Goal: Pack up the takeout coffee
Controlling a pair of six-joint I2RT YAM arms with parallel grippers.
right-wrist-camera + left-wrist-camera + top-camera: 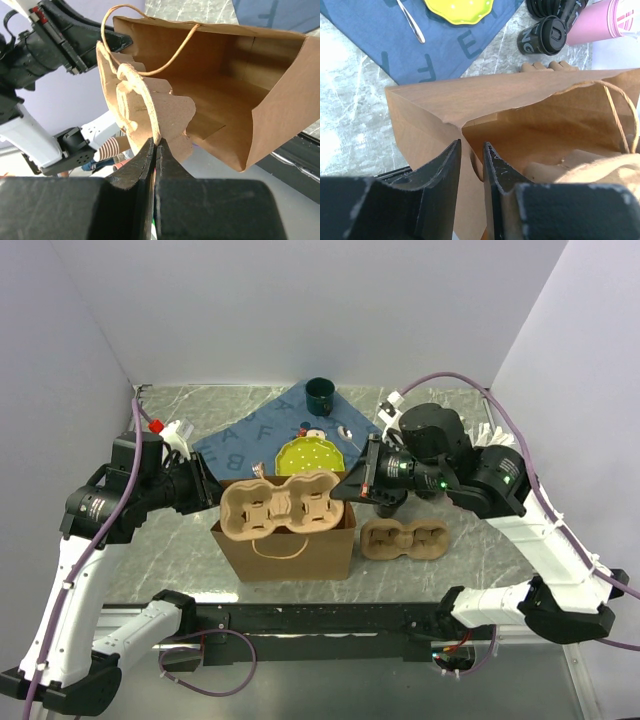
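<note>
Two black takeout coffee cups (544,36) with black lids stand beyond the brown paper bag (470,100) in the left wrist view; the right arm partly hides them from the top camera. A brown pulp cup carrier (280,505) lies across the open mouth of the bag (290,545). My right gripper (156,141) is shut on the carrier's (145,110) right edge. My left gripper (471,145) pinches the bag's left wall, one finger inside and one outside. In the top view, the left gripper (213,495) and the right gripper (347,488) flank the bag.
A second pulp carrier (404,538) lies on the table right of the bag. Behind the bag lies a blue cloth (250,435) with a yellow plate (308,453), a spoon (412,22) and a dark green mug (320,393). A pink tumbler (605,20) stands by the cups.
</note>
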